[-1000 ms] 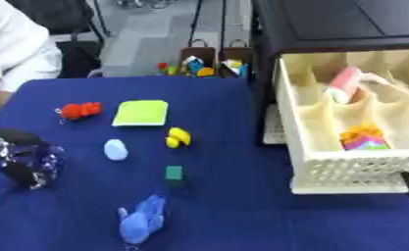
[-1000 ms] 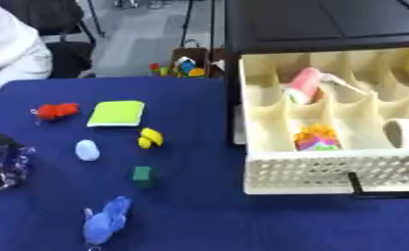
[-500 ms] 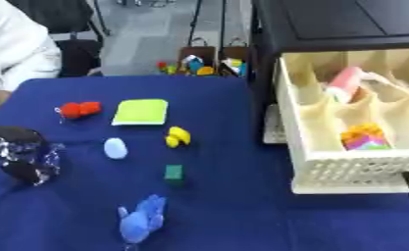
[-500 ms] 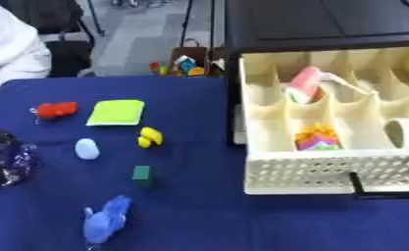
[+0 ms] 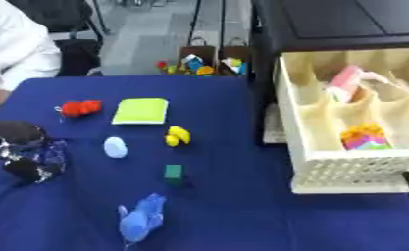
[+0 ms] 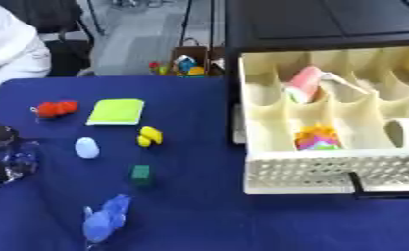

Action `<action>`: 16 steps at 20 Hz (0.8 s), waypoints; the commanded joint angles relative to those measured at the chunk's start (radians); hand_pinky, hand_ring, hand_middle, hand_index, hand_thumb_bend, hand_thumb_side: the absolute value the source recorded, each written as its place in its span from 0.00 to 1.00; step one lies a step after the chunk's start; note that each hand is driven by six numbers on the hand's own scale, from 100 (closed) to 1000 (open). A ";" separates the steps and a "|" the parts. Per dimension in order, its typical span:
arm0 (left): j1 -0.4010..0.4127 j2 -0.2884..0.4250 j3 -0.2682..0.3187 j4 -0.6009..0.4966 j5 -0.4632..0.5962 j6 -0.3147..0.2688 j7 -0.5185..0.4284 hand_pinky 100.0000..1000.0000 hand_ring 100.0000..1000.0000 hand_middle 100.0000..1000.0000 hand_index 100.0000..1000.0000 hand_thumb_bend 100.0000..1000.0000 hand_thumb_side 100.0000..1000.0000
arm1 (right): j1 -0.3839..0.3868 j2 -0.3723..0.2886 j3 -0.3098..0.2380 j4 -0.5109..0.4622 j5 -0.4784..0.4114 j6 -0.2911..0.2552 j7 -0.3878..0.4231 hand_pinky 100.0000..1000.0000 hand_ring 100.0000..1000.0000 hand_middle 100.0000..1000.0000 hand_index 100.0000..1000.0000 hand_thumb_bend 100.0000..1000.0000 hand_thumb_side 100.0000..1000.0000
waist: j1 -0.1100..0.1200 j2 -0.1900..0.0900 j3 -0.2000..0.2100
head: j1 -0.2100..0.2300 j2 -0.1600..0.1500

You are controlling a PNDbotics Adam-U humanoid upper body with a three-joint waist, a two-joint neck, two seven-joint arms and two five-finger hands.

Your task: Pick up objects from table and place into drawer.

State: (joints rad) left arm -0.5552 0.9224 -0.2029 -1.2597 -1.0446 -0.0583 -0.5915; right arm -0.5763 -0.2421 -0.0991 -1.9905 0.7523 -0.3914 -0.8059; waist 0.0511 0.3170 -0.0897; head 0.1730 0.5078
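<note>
A dark blue table (image 5: pixel 233 206) fills most of the scene, and at its right side a black cabinet (image 6: pixel 327 22) has its cream drawer (image 6: pixel 327 171) pulled out over the cloth, a black handle at its perforated front. The drawer is split into compartments: a pink and white item (image 6: pixel 303 84) leans in a far one, a multicoloured toy (image 6: pixel 317 137) sits in a nearer middle one, and a pale roll (image 6: pixel 407 132) lies two compartments to its right. Behind the table edge, down on the floor, stand two small brown bags of coloured toys (image 5: pixel 209 61). On the cloth, well apart from the drawer, the loose objects are spread out: a yellow-green flat pad (image 5: pixel 141 111) at the far side, a blue soft toy (image 5: pixel 141 220) nearest the front edge, a red toy (image 5: pixel 79 108) just left of the pad, a pale blue egg-shaped piece (image 5: pixel 115 147), a yellow toy (image 5: pixel 177 136) to its right, and a small green block (image 5: pixel 173 171) between the yellow toy and the blue one. The robot's left hand (image 5: pixel 18 152) shows at the left edge, resting low by the cloth with its dark fingers curled; I cannot tell whether it has hold of anything.
</note>
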 commanded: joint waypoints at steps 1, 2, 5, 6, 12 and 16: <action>-0.011 0.023 0.001 -0.003 0.010 -0.004 0.003 0.55 0.65 0.66 0.68 0.15 0.57 | -0.009 -0.019 -0.005 -0.009 -0.009 -0.012 -0.013 0.55 0.62 0.61 0.73 0.00 1.00 | -0.002 -0.021 0.003 | 0.005 0.002; -0.013 0.026 0.002 -0.005 0.016 -0.004 -0.001 0.55 0.65 0.65 0.66 0.14 0.57 | -0.008 -0.019 -0.005 -0.009 -0.009 -0.012 -0.013 0.56 0.62 0.61 0.73 0.00 1.00 | -0.001 -0.023 0.004 | 0.005 0.004; -0.015 0.034 0.004 -0.014 0.036 -0.002 -0.014 0.55 0.64 0.64 0.64 0.13 0.57 | -0.005 -0.019 -0.005 -0.009 -0.009 -0.011 -0.015 0.56 0.62 0.61 0.73 0.00 1.00 | -0.001 -0.029 0.007 | 0.005 0.006; -0.015 0.037 0.004 -0.017 0.041 -0.001 -0.019 0.55 0.64 0.64 0.64 0.11 0.58 | -0.005 -0.019 -0.005 -0.009 -0.009 -0.011 -0.015 0.56 0.62 0.61 0.73 0.00 1.00 | -0.001 -0.031 0.008 | 0.006 0.007; -0.015 0.057 0.014 -0.039 0.069 0.017 -0.050 0.56 0.65 0.66 0.66 0.09 0.58 | -0.002 -0.018 -0.004 -0.009 -0.008 -0.010 -0.017 0.56 0.62 0.61 0.73 0.00 1.00 | 0.000 -0.041 0.013 | 0.005 0.016; -0.013 0.074 0.028 -0.063 0.083 0.034 -0.051 0.55 0.65 0.67 0.68 0.06 0.59 | 0.000 -0.016 -0.004 -0.009 -0.008 -0.010 -0.017 0.56 0.62 0.61 0.73 0.00 1.00 | 0.000 -0.049 0.017 | 0.003 0.022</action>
State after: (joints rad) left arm -0.5557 0.9427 -0.1975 -1.3011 -0.9694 -0.0314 -0.6429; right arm -0.5698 -0.2421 -0.0991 -1.9905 0.7506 -0.3895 -0.8078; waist 0.0504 0.2904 -0.0743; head 0.1761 0.5236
